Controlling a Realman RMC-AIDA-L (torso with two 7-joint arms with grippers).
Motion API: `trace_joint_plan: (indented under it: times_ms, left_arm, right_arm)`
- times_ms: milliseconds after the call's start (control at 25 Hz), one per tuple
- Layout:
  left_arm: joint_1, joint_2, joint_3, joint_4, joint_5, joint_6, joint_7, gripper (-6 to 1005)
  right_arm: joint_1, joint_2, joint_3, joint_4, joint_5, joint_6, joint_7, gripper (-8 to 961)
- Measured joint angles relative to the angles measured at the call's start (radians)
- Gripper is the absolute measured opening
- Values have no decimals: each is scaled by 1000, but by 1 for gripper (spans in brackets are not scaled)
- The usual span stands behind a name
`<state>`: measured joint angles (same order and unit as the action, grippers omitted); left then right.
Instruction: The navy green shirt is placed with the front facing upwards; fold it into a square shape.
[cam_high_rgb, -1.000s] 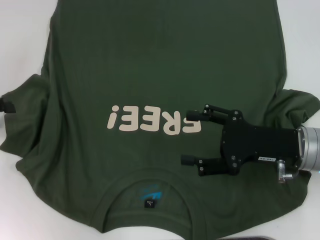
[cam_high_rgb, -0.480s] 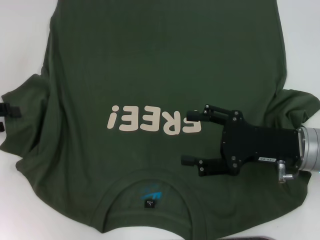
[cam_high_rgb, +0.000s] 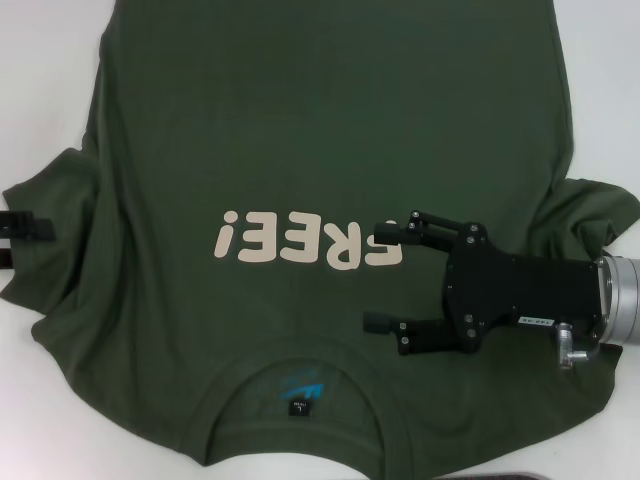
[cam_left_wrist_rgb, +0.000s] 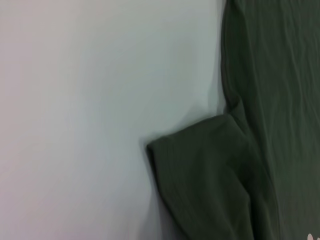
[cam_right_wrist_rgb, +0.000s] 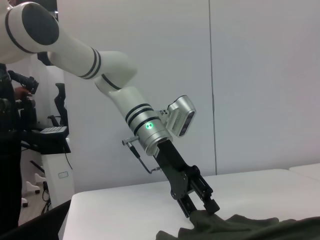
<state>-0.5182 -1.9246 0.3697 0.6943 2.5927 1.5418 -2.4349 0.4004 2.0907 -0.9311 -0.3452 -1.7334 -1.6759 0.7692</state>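
Currently the large dark olive-green cotton short-sleeved T-shirt (cam_high_rgb: 330, 170) is lying spread flat on the white bench (cam_high_rgb: 40, 90), front side up, its cream "FREE!" lettering (cam_high_rgb: 308, 240) showing on the chest. The round collar with blue inner print and black tag (cam_high_rgb: 298, 392) is sitting at the near edge of the bench, with the hem running off toward the far edge.

Right tool (cam_high_rgb: 378, 276) is hovering over the chest just beside the end of the lettering, its black fingers (cam_high_rgb: 385, 322) spread wide, holding nothing.

Left tool (cam_high_rgb: 22, 240) is sitting at the left edge of the bench, at the left sleeve (cam_left_wrist_rgb: 200, 165). In the right wrist view its fingertips (cam_right_wrist_rgb: 207, 205) are meeting the sleeve fabric; whether they are gripping it, I cannot tell.
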Motion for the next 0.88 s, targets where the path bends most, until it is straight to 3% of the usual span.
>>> trace_joint_plan:
  times_ms: [600,840,880]
  left_arm:
    - [-11,-4,26,-1,-4,6,-5,756]
    - [-26,-3,49,0,-1,10,-2,589]
    - [-27,-3,50,0,-1,10,-2,449]
  right_arm:
    - [0,0,0,0,0,-7,0,925]
    - [4,0,0,0,1,-8,2,925]
    - [5,0,0,0,1,-9,2,925]
